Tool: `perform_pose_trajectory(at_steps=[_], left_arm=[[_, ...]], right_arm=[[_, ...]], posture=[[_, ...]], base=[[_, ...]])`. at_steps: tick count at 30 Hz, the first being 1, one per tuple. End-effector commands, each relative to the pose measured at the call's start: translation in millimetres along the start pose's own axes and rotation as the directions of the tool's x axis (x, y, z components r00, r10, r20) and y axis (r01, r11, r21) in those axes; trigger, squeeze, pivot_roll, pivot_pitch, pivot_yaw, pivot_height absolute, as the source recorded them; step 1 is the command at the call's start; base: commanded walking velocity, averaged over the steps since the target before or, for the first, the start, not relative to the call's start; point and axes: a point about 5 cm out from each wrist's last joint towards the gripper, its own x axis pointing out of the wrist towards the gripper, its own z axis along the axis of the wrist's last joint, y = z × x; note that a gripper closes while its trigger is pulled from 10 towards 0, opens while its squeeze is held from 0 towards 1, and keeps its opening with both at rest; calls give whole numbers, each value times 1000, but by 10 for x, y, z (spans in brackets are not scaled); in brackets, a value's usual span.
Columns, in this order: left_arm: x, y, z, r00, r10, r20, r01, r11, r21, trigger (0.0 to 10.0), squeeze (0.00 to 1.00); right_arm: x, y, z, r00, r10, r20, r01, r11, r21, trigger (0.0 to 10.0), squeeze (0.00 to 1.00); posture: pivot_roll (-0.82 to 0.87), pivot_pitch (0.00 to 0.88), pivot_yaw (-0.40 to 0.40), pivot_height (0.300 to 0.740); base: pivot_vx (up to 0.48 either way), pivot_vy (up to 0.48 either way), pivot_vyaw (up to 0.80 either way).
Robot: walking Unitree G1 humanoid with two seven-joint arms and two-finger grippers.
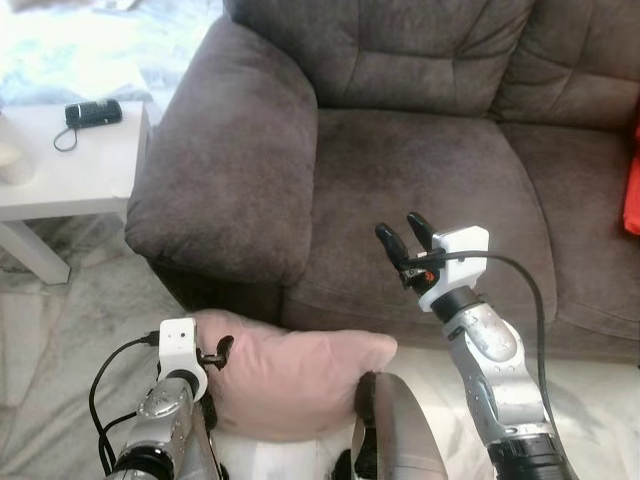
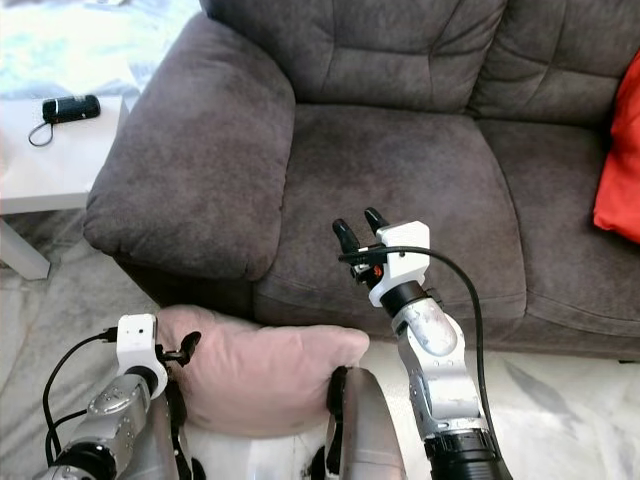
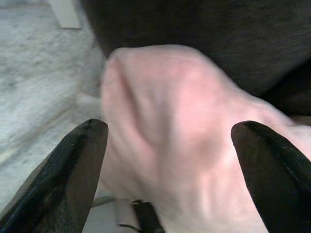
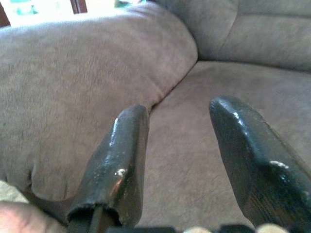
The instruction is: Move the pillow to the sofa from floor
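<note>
A soft pale pink fabric pillow [image 1: 290,378] lies low in front of the dark brown plush sofa [image 1: 400,150], its far edge touching the base of the sofa below the left armrest, and it rests against the robot's body on the near side. The left gripper [image 1: 222,352] is at the pillow's left edge; in the left wrist view its jaws stand wide apart with the pillow between the two black fingers [image 3: 73,165], which are not pressed onto it. The right gripper [image 1: 402,234] is raised over the front of the sofa's left seat cushion, its jaws apart and holding nothing. To the far left stands a white low surface [image 1: 70,165] carrying a small black device with a cord [image 1: 92,114]. A bright red cushion [image 2: 620,170] sits at the sofa's right end.
</note>
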Motion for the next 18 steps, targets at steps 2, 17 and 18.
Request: perform_pose_trajectory(at_steps=[2,17,18], left_arm=[[-12,63,-47,1000,26,-17,-26,1000,-2,10000,1000],[67,0,165,996,-4,85,11,997,-81,10000,0],[77,0,194,995,-7,95,14,997,-78,10000,0]], right_arm=[[-91,-8,39,1000,-1,-4,1,1000,6,10000,0],[-332,-71,199,1000,-21,-18,21,1000,-5,10000,0],[-371,-88,257,1000,-24,-9,24,1000,-4,10000,0]], posture=[[-96,319,-127,539],[-162,377,-152,539],[-171,383,-156,539]], base=[[0,0,0],[0,0,0],[0,0,0]])
